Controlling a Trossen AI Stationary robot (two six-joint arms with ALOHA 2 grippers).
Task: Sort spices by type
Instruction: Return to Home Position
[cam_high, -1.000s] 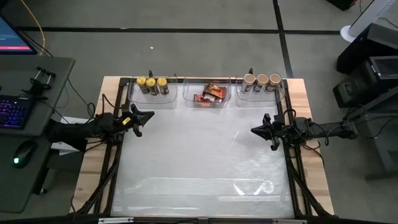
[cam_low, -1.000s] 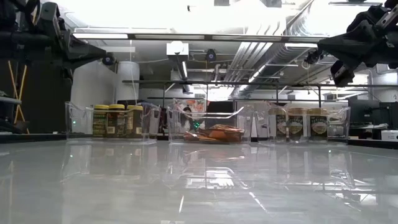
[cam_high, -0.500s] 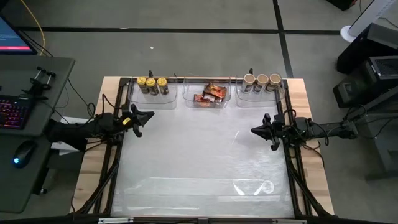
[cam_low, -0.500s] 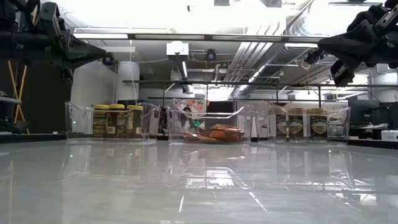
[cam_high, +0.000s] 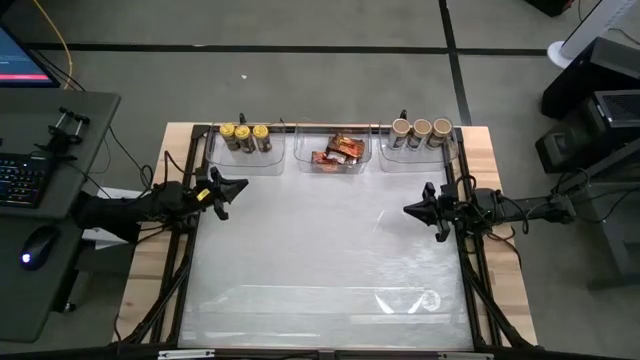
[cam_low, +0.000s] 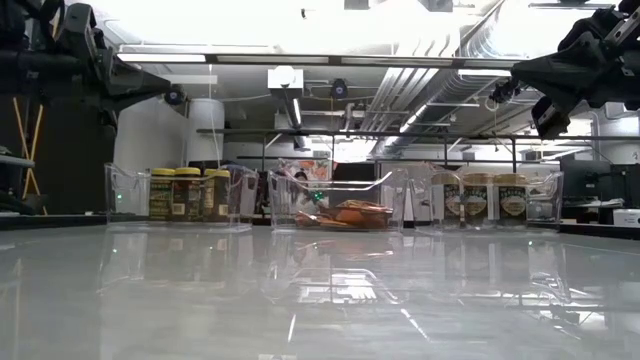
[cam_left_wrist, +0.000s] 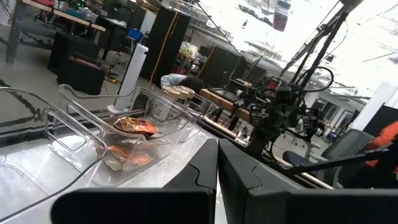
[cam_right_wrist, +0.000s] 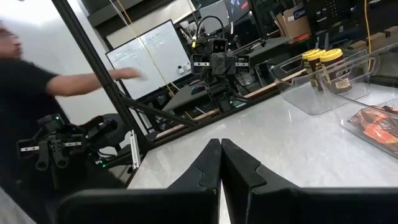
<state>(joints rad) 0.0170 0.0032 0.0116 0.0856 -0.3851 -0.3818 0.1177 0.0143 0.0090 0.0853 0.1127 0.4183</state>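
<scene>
My left hand (cam_high: 232, 187) and right hand (cam_high: 412, 210), both pressed together, hang clear of the middle bin (cam_high: 300, 160) holding the seasoning packets (cam_high: 338, 152). Yellow-lidded jars (cam_high: 243, 134) stand left of it, tan-lidded jars (cam_high: 421, 128) right. A low swing might clip it.

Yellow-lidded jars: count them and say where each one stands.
3, in a row inside the left clear bin: left jar, middle jar, right jar. None seems hidden.

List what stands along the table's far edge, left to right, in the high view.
yellow-lidded jars → orange packets → tan-lidded jars
</scene>
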